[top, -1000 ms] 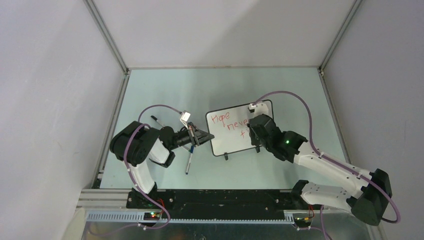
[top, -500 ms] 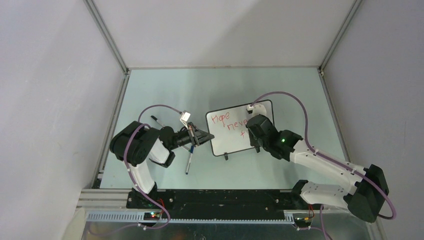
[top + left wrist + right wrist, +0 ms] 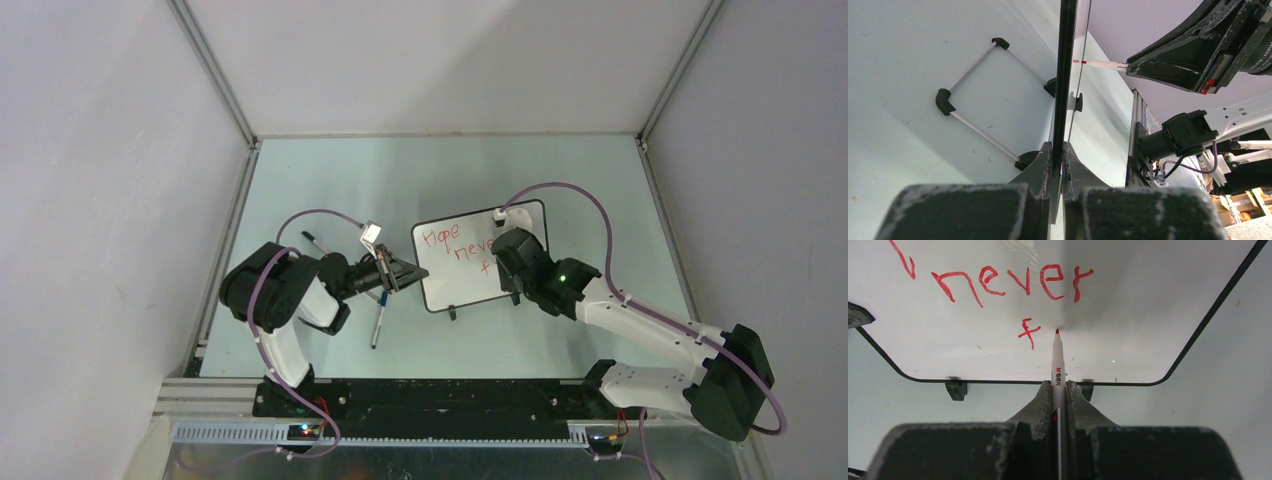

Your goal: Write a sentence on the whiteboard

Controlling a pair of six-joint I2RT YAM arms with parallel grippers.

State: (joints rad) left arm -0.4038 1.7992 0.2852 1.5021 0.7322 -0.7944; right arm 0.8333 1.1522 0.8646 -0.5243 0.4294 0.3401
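Written so far on black-framed glossy white whiteboard (image 3: 1148, 315): red sentence (image 3: 1020, 285) "Hope never f"; rest pending. Left fingers (image 3: 1040, 167) clamped on board edge, right fingers (image 3: 1037, 405) clamped on white marker (image 3: 1058, 365).

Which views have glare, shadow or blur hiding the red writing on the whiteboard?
Right wrist view: red handwritten words sharp on the glossy white black-framed whiteboard; grey shadow above the white red-tipped marker, faint glare at the top edge, right hand blurred. Left wrist view: board edge-on, left hand out of focus. Top view: no glare, writing tiny.
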